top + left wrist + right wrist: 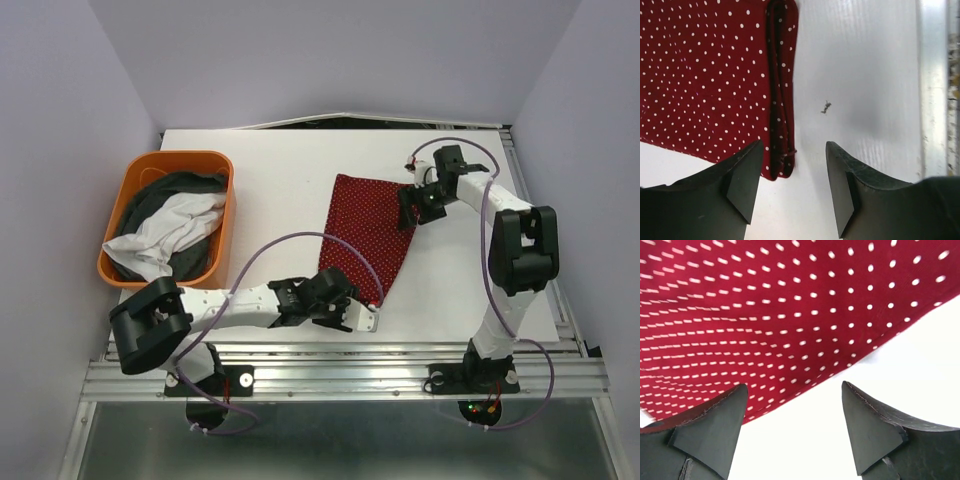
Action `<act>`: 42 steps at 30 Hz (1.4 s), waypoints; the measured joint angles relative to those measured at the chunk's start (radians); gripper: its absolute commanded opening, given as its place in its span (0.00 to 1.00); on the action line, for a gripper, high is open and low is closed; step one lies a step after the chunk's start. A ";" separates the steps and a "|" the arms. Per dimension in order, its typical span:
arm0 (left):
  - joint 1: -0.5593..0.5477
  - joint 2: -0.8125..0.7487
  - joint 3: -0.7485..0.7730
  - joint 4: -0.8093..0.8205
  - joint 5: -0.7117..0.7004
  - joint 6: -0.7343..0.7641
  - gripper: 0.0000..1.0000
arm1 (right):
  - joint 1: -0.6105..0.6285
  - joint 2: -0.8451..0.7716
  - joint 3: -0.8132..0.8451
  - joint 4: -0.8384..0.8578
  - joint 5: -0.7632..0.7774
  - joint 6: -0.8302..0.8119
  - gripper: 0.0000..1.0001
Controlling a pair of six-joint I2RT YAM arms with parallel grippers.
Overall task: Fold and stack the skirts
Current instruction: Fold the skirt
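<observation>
Top external view: at nine o'clock on the tabletop point(280, 190), the orange basket point(178, 158) holds the white skirt point(180, 225) bunched over the dark grey skirt point(185, 185). Just past centre toward three o'clock the red skirt point(370, 230) lies flat, tapering to a folded end at its six o'clock, where the left jaws stand wide open and empty. At its two o'clock corner the right jaws are also parted, gripping nothing; whether they touch the cloth is hard to tell.
</observation>
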 measured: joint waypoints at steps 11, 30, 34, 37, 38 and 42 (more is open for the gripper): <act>-0.020 0.199 0.011 0.197 -0.138 0.015 0.36 | 0.023 -0.069 0.004 -0.030 -0.101 0.024 0.77; -0.019 0.262 0.160 0.020 -0.051 0.006 0.00 | 0.048 0.071 -0.003 -0.011 -0.136 0.005 0.74; -0.019 0.233 0.196 -0.063 0.005 -0.032 0.00 | 0.048 0.071 0.037 -0.010 -0.132 -0.003 0.74; -0.019 0.209 0.209 -0.114 0.035 -0.063 0.00 | 0.048 0.069 0.069 -0.010 -0.132 -0.007 0.74; -0.019 0.204 0.214 -0.127 0.040 -0.073 0.00 | 0.048 0.068 0.078 -0.010 -0.132 -0.011 0.74; -0.017 0.203 0.216 -0.144 0.051 -0.093 0.00 | 0.048 0.059 0.083 -0.012 -0.133 -0.018 0.74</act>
